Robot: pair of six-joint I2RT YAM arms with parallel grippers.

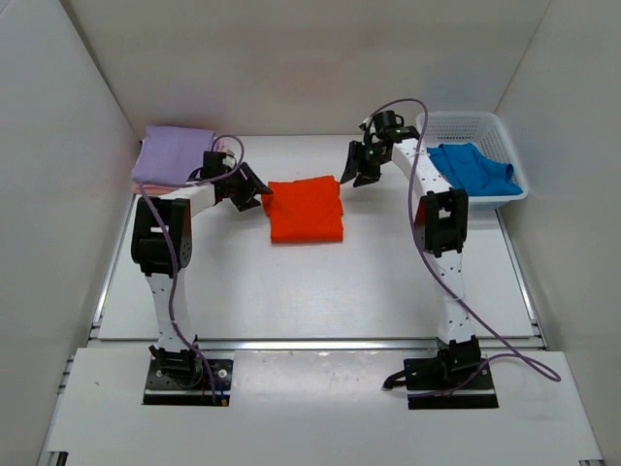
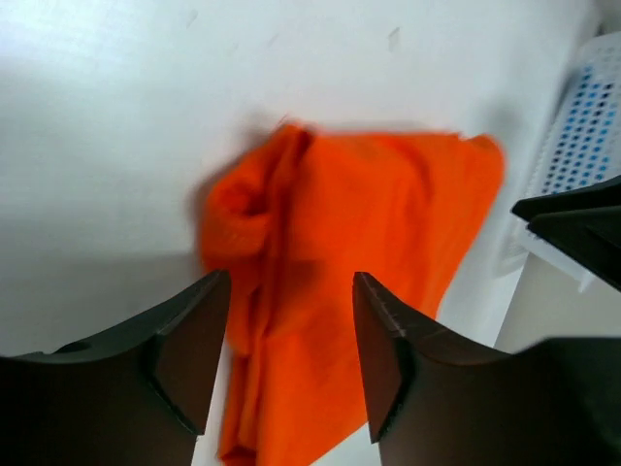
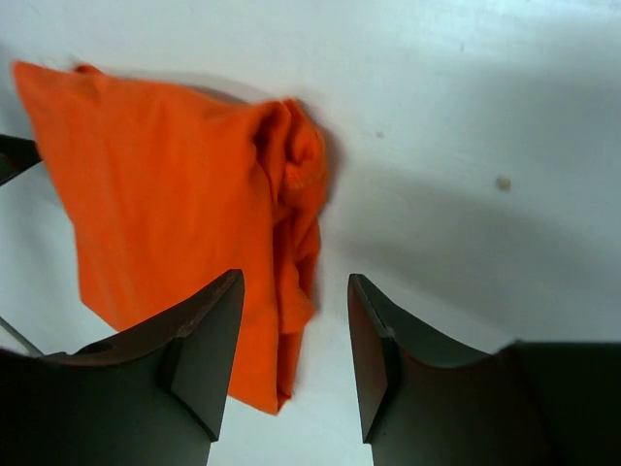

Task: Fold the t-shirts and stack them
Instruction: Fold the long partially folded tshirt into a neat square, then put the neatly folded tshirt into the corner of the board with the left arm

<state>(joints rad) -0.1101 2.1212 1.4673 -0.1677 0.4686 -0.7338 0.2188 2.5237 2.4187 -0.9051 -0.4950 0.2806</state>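
Orange t-shirt [image 1: 306, 209] lay folded into a rough rectangle on the white worktop [image 1: 320, 291], about midway between the two arms. At the back right, the white mesh basket [image 1: 466, 124] held a crumpled blue t-shirt [image 1: 471, 167]. A folded lavender t-shirt [image 1: 175, 153] sat in the back left corner. The left gripper [image 1: 254, 187] hovered by the orange cloth's left edge. The right gripper [image 1: 355, 165] hovered just off its far right corner. Both had their jaws apart and gripped nothing.
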